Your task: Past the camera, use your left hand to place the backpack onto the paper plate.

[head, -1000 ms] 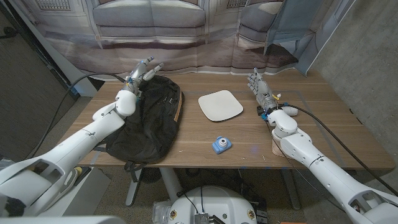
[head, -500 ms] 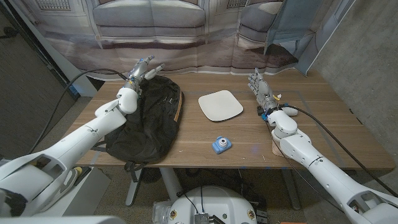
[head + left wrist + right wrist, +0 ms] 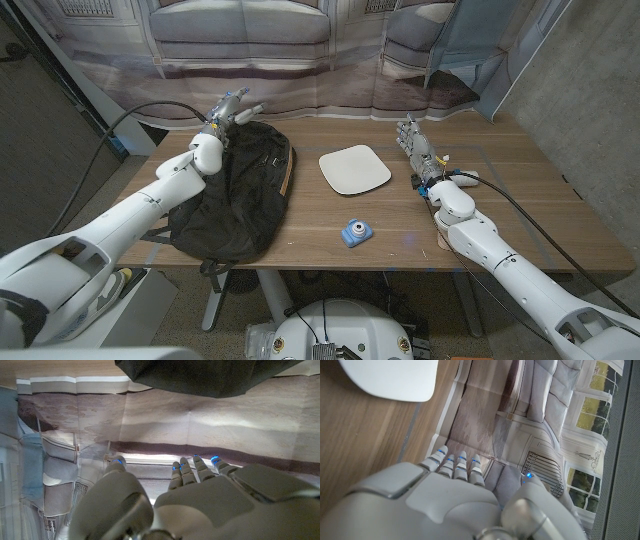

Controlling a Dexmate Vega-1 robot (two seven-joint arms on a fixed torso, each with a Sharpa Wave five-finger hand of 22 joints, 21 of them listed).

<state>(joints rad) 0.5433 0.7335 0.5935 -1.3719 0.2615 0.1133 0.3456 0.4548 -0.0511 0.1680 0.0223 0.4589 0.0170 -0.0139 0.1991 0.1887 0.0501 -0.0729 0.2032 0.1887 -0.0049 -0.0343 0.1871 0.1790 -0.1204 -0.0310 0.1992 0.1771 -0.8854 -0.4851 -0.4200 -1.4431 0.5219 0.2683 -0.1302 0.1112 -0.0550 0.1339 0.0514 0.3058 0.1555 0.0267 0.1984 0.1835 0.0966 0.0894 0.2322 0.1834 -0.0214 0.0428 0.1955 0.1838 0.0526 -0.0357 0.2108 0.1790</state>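
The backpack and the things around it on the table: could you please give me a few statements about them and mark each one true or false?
1. The backpack already lies on the paper plate. False: it lies on the table's left part, apart from the plate, which is bare.
2. The left hand is at the backpack's far end. True.
3. The blue toy camera sits on the plate. False: it stands on the table, nearer the front edge than the plate.
4. The right hand holds nothing. True: it is to the right of the plate, fingers apart.
5. The backpack is bright red. False: it is black with a brown strip along one side.
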